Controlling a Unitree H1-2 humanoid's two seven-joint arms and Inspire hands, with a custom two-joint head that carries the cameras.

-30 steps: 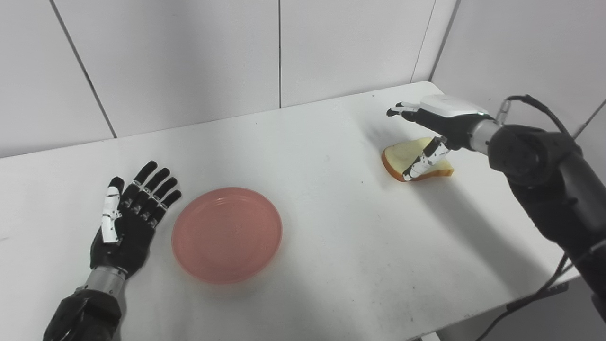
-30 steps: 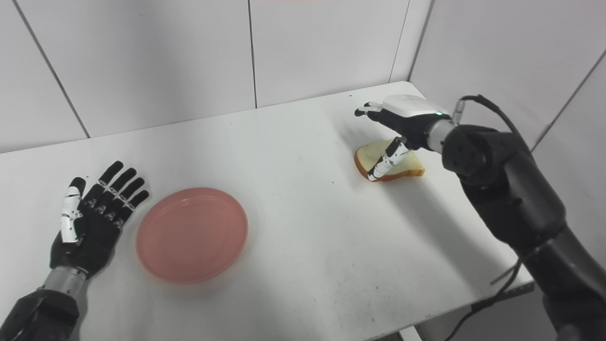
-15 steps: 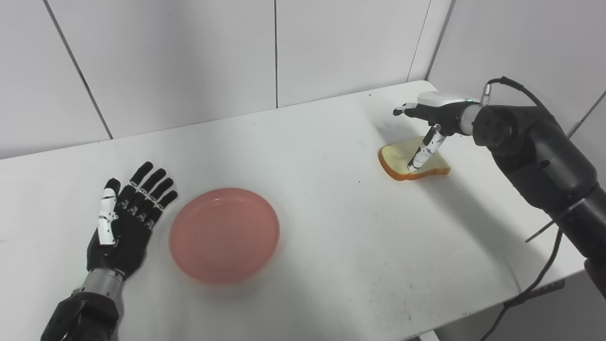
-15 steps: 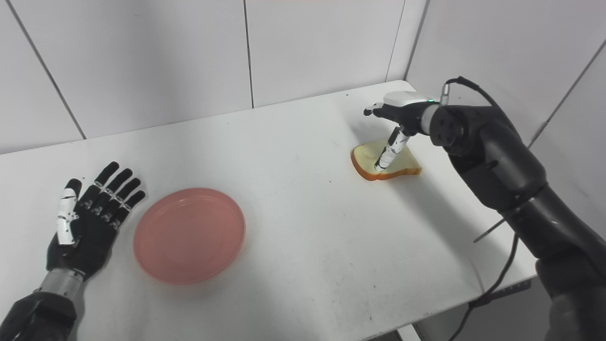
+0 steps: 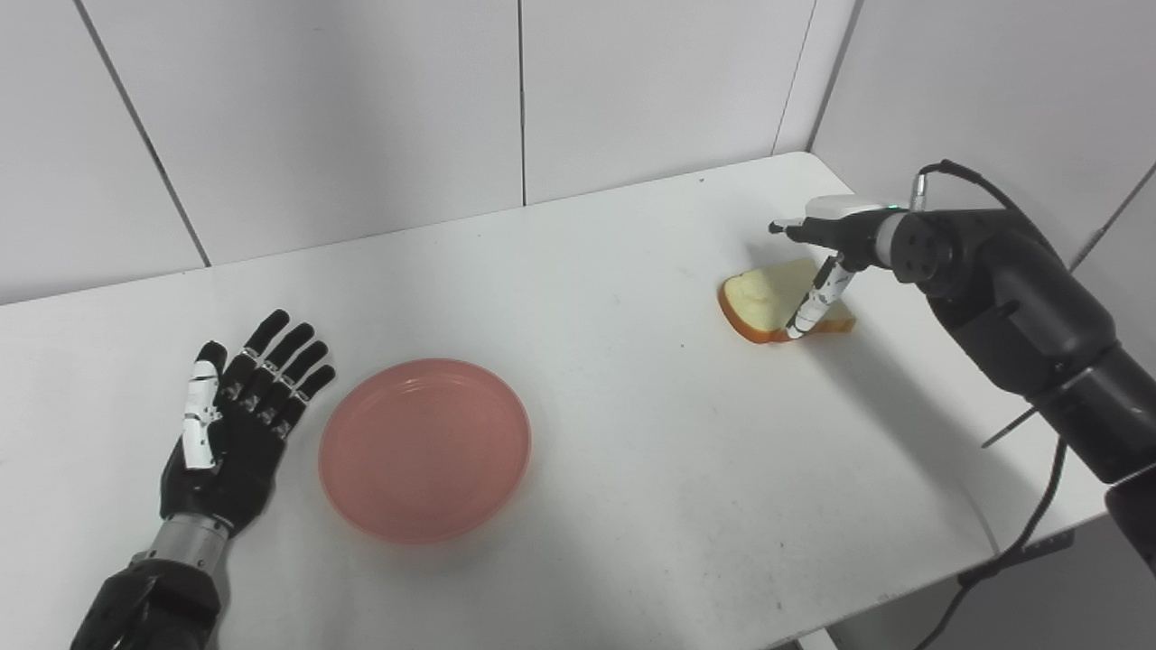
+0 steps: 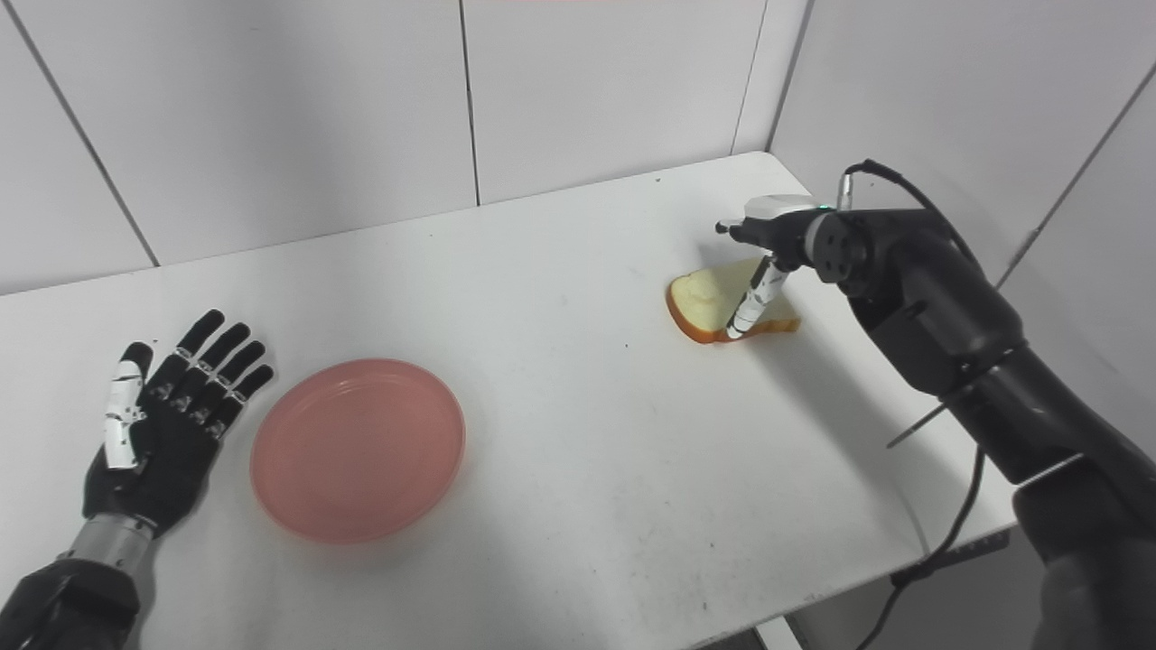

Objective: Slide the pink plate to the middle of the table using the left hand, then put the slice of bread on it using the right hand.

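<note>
The pink plate (image 5: 424,449) lies on the white table (image 5: 632,506), left of the middle. To its left my left hand (image 5: 235,424) rests flat on the table, open, a small gap away from the rim. The slice of bread (image 5: 763,298) lies near the far right corner, with its near side slightly raised. My right hand (image 5: 835,239) hovers over it, open. Its thumb points down against the bread's near right edge, and its fingers reach out level above the slice.
White wall panels close the back and right sides of the table. The table's right and front edges run close to my right forearm (image 5: 1020,316). A black cable (image 5: 1020,551) hangs off the right edge.
My right hand has rolled edge-on and drawn in over the bread, the thumb staying at its near edge. The left hand and plate are still. The camera has shifted slightly.
</note>
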